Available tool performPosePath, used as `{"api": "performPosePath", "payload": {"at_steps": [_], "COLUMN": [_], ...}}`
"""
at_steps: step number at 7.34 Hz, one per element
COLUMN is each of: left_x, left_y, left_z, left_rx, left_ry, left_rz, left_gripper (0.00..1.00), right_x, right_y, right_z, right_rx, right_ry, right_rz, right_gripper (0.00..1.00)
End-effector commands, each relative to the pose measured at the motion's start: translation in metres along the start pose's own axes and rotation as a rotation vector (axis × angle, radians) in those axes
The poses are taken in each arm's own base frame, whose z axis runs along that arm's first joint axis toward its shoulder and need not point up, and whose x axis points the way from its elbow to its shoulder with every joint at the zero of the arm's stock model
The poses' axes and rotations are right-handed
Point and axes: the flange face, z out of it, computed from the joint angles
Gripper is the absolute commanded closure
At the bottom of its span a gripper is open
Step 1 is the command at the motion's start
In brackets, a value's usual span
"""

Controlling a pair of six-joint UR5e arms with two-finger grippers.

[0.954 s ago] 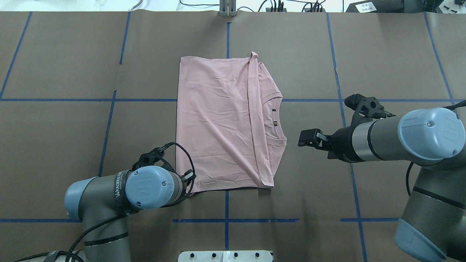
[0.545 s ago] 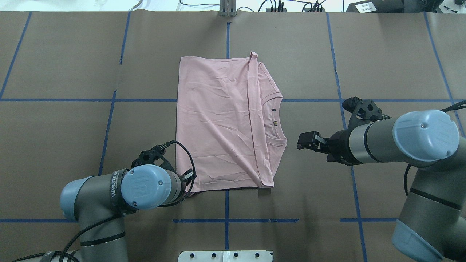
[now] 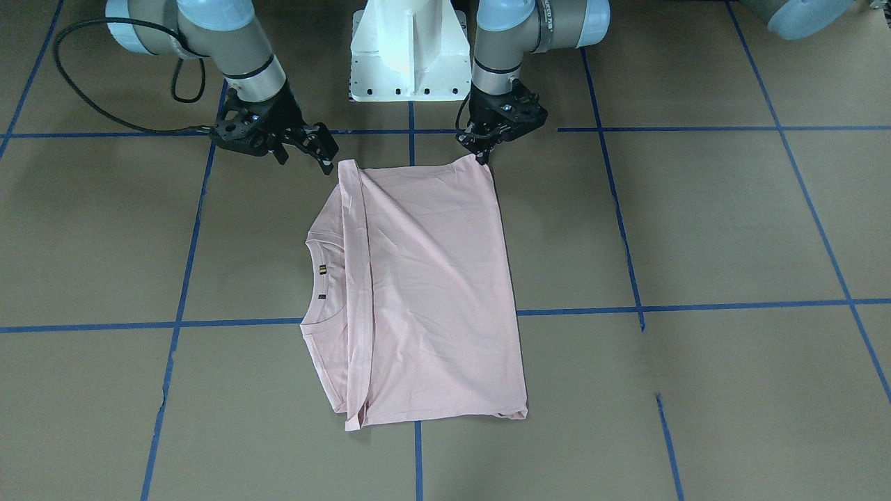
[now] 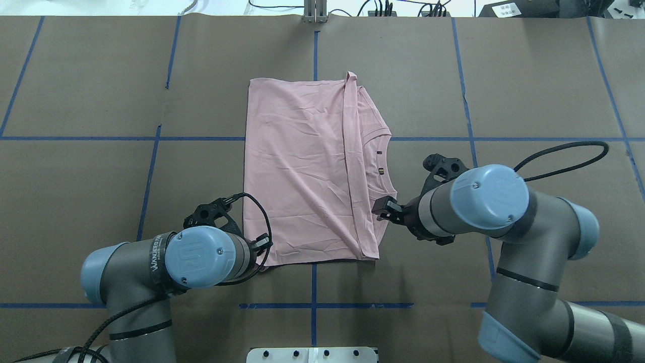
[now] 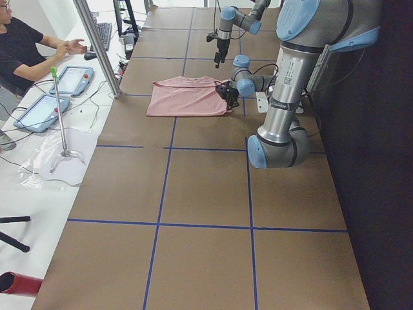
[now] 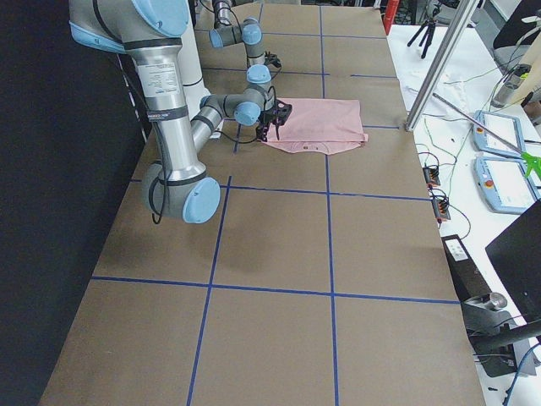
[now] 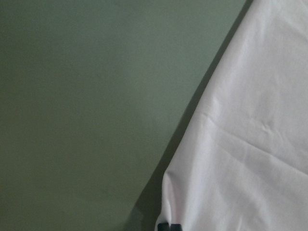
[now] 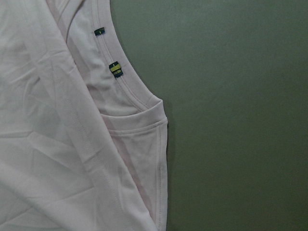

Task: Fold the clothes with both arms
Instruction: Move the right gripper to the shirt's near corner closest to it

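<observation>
Pink T-shirt [image 4: 302, 171] beside right end effector [image 4: 379, 207]

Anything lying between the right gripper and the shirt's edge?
No, only bare table paper; the front-facing view shows a narrow strip between the right gripper and the T-shirt.

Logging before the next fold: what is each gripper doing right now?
Left gripper: shut on a corner of the pink T-shirt.
Right gripper: open, holding nothing.
</observation>
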Motion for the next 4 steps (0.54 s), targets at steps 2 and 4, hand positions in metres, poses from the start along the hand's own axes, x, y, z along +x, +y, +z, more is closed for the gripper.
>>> {"api": "performPosePath", "payload": {"at_steps": [2,4], "left_x": [0.0,0.0], "left_y": [0.001,0.0], "left_z": [0.001,0.002], "left_rx": [-0.002,0.002], "left_ry": [0.0,-0.002], "left_rz": [0.003,0.002], "left_gripper": [1.0,1.0], "right_x": [-0.016,-0.029], "right_y": [0.032,0.034], "right_z": [0.049,0.066], "right_rx": [0.024,0.025], "right_ry": [0.067,0.084], "right_rz": [-0.004,-0.002], "right_gripper": [0.0,0.0]}}
